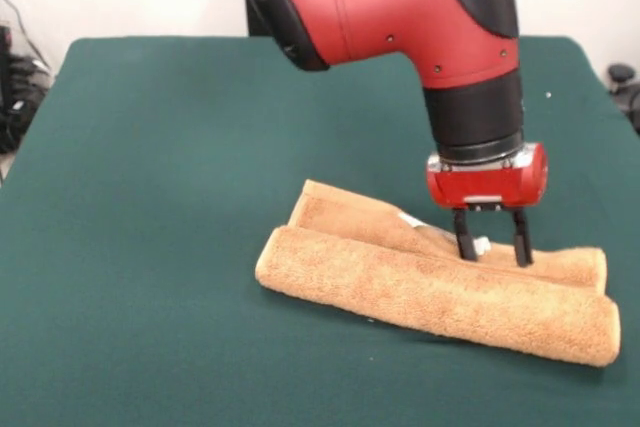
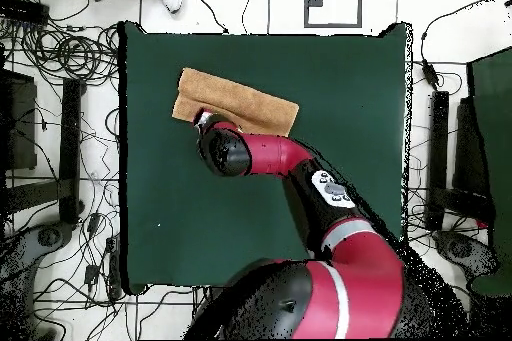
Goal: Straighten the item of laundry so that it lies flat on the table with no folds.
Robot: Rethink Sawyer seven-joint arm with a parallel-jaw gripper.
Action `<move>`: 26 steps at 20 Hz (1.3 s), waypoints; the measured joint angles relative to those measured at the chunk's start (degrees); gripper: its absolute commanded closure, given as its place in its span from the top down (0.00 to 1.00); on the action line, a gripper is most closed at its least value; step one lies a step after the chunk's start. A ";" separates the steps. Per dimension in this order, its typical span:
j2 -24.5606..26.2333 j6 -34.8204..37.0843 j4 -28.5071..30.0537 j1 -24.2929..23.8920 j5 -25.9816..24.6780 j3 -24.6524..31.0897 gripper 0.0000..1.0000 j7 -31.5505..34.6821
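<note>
Folded towel (image 1: 440,292) beneath parted gripper (image 1: 493,250)

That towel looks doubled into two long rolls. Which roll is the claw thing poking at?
The back roll, the thinner one farther from the front camera. The open gripper has its tips down on it beside the small white tag. The fatter front roll lies untouched.

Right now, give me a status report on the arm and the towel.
Gripper open, fingers down on the towel. Towel folded into a long roll, not flat. Nothing else on the table.
</note>
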 measured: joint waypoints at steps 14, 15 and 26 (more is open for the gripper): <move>3.15 11.06 -1.74 -4.88 16.50 3.83 1.00 0.00; 3.47 11.89 -2.01 -5.15 17.32 4.02 1.00 0.00; 5.98 19.71 -5.06 -6.38 24.12 4.42 1.00 0.00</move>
